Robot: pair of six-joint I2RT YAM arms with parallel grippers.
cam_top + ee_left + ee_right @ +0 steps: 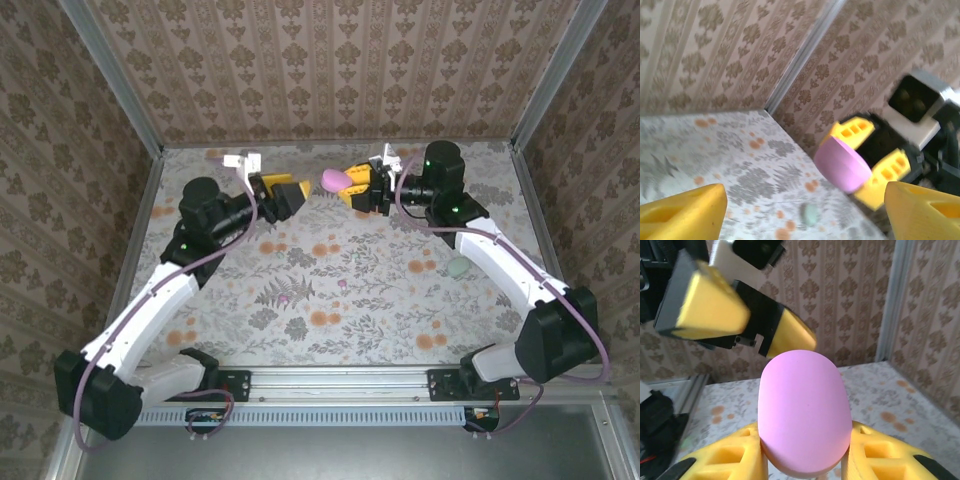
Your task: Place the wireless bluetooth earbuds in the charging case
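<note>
Charging case (333,179), the small glossy pink pebble-shaped plastic one, is up off the table at the far middle of the scene. The right gripper (348,187) has it pinched between its yellow fingers, jaws closed down to the width of the shell and pressing on both sides. The lid looks shut, with no seam showing from any angle. So what could bite the robot from here?
— benchrat

Slippage, mostly. That shell is smooth and rounded, and only its back end sits between the fingers. The rest pokes out past the fingertips toward the left. Any shove on that free end could twist it or lever it out, and then it drops onto the flower-print table (330,330).

The likely shover is the left gripper (300,192). It sits just beside the case on the left, facing it, jaws spread wide, holding nothing and not touching the pink shell. If it closes off-centre, or bumps the case before it grips, there's the nudge.

The lid probably has to open before any earbud goes in. Prying a clamshell with two-finger jaws is exactly the move that pops a slick case loose.

There's also a small pale green lump (458,268) lying on the table at the right, beside the right arm. It's too indistinct to call it an earbud.
— yam_fan
</note>
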